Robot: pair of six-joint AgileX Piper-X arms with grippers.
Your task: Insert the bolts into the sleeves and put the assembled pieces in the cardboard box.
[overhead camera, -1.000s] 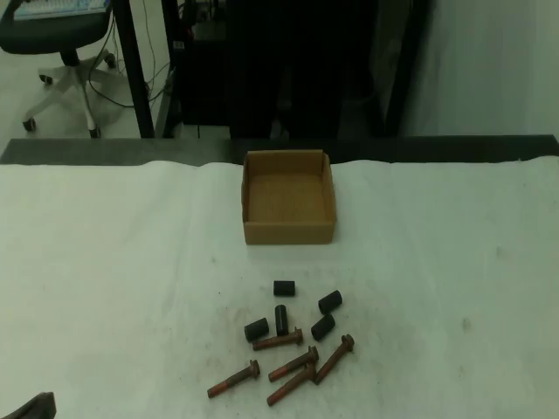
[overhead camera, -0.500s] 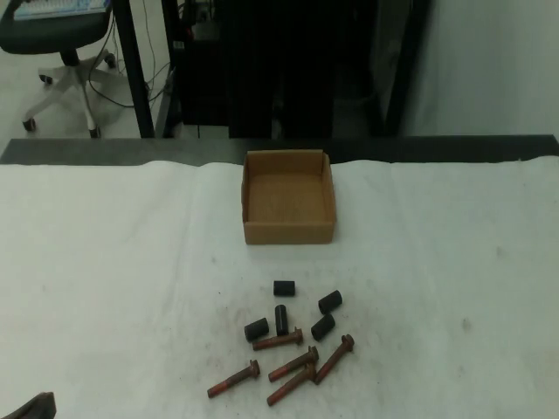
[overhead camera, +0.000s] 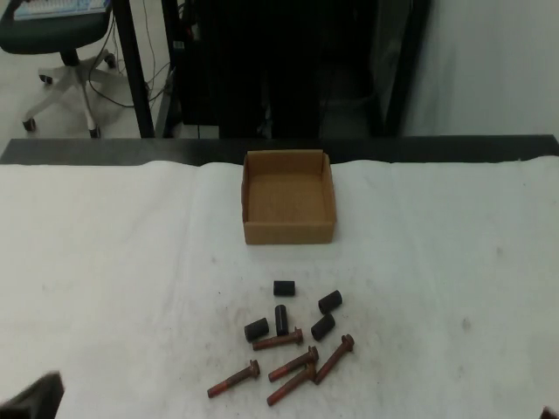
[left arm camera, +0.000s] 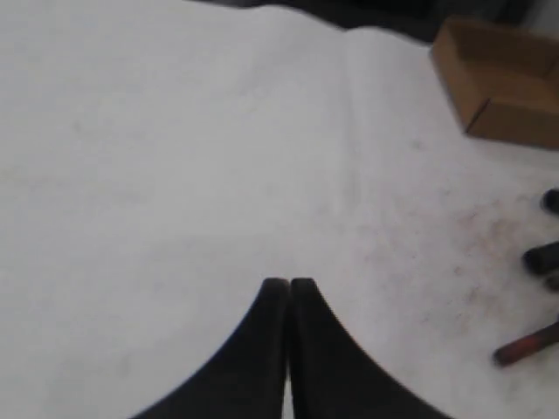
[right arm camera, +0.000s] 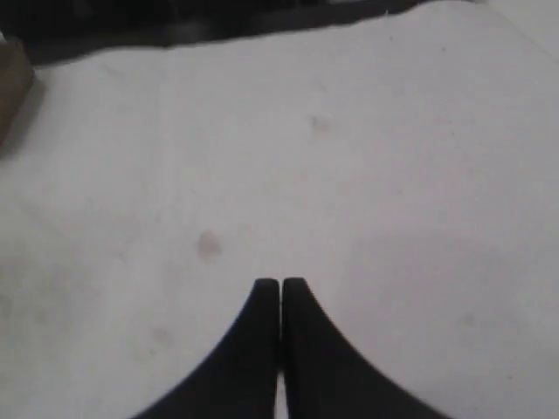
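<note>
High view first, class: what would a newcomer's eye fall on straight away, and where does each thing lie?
The open cardboard box stands mid-bench toward the far edge of the white cloth, with nothing inside it. Nearer the camera lies a loose cluster: five black sleeves and, just in front of them, five reddish-brown bolts, none yet inserted.

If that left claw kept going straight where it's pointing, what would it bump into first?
Probably just the white cloth. The left gripper, shut, aims across it; the cardboard box and a black sleeve lie off to one side. Depth is unclear.
</note>
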